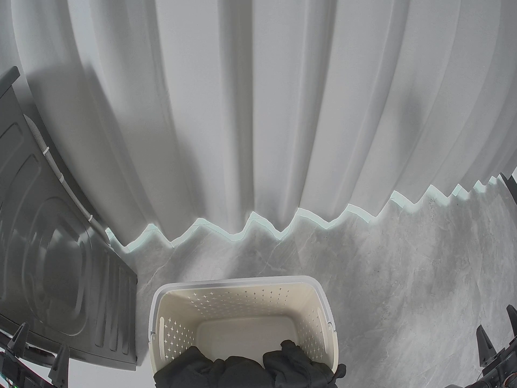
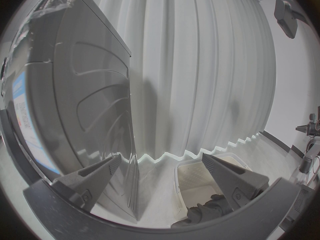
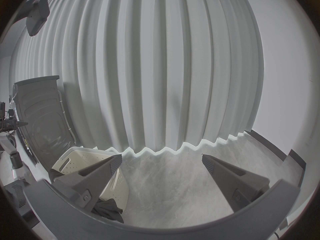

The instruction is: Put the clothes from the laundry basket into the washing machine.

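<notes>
The head view's bottom edge cuts off the near side of the laundry basket (image 1: 237, 282) and most of the dark clothes (image 1: 242, 370) in it, so I can't count the pieces. The washing machine (image 1: 54, 276) runs off the left edge, its door hidden from me. Of the left pincer (image 1: 42, 346) and right pincer (image 1: 495, 327) I get only fingertips at the corners. From the left wrist, a finger (image 2: 233, 177) covers part of the basket

Dark, perhaps black clothes (image 1: 242, 371) in cream laundry basket (image 1: 242, 302) beside grey washing machine (image 1: 59, 276).
</notes>
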`<state>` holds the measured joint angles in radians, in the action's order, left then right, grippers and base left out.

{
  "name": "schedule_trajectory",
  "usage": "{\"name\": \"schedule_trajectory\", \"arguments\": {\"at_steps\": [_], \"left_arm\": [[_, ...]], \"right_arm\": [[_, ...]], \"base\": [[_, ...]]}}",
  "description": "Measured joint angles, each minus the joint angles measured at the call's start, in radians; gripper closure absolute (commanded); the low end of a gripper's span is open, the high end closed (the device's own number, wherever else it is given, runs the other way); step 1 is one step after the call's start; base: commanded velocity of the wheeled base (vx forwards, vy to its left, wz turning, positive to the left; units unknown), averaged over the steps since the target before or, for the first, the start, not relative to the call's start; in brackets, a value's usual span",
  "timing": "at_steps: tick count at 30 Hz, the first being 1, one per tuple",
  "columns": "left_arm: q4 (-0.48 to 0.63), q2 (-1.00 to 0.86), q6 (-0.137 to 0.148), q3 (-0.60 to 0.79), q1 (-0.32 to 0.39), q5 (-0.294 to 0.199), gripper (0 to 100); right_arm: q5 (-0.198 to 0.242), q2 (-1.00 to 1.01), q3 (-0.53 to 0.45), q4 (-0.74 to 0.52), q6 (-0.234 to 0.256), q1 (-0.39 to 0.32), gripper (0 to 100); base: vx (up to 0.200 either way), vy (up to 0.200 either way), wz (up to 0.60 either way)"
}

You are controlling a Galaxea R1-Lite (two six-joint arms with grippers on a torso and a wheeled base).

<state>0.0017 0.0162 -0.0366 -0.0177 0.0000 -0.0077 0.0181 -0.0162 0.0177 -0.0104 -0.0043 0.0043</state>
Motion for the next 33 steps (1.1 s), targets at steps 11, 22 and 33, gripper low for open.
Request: {"name": "schedule_trajectory", "arguments": {"at_steps": [11, 22, 33], "left_arm": [[0.000, 0.000, 0.000, 0.000, 0.000, 0.000, 0], [-0.001, 0.000, 0.000, 0.000, 0.000, 0.000, 0], [-0.001, 0.000, 0.000, 0.000, 0.000, 0.000, 0]], "right_arm": [[0.000, 0.000, 0.000, 0.000, 0.000, 0.000, 0], [0.000, 0.000, 0.000, 0.000, 0.000, 0.000, 0], [0.000, 0.000, 0.000, 0.000, 0.000, 0.000, 0]], "base": [[0.000, 0.000, 0.00], [0.000, 0.000, 0.00], [0.000, 0.000, 0.00]]}}
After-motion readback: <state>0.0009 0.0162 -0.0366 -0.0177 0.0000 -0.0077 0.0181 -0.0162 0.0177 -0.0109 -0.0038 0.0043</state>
